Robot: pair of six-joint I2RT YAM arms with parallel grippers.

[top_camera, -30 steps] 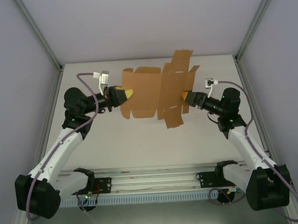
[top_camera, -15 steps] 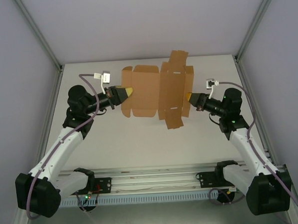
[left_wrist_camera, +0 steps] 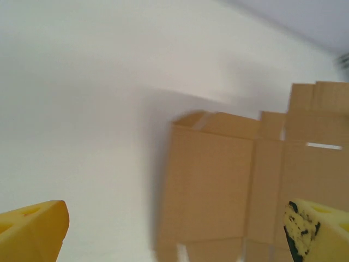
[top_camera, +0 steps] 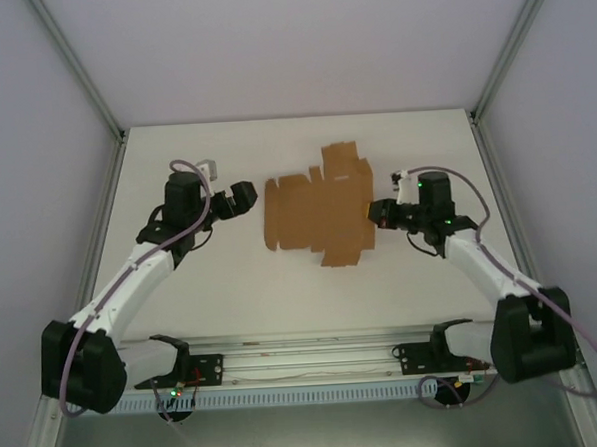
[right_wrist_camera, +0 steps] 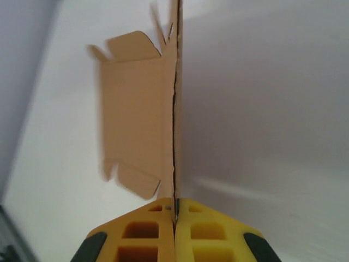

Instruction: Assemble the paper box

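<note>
The paper box (top_camera: 316, 215) is a flat brown die-cut sheet with flaps and tabs, spread near the middle of the white table. My right gripper (top_camera: 372, 214) is shut on its right edge. In the right wrist view the sheet (right_wrist_camera: 139, 109) runs edge-on straight out from between the closed yellow fingers (right_wrist_camera: 152, 229) of that gripper (right_wrist_camera: 175, 210). My left gripper (top_camera: 245, 196) hangs just left of the sheet, apart from it. In the left wrist view that gripper (left_wrist_camera: 175, 214) is wide open, and the blurred sheet (left_wrist_camera: 218, 185) lies ahead of its fingertips (left_wrist_camera: 38, 226).
The white table (top_camera: 232, 287) is bounded by grey enclosure walls and metal frame posts (top_camera: 80, 75). A metal rail (top_camera: 305, 348) with both arm bases runs along the near edge.
My left gripper has let go of the sheet's left edge and pulled back to the left. The sheet has dropped lower and flatter, held by the right gripper alone.
</note>
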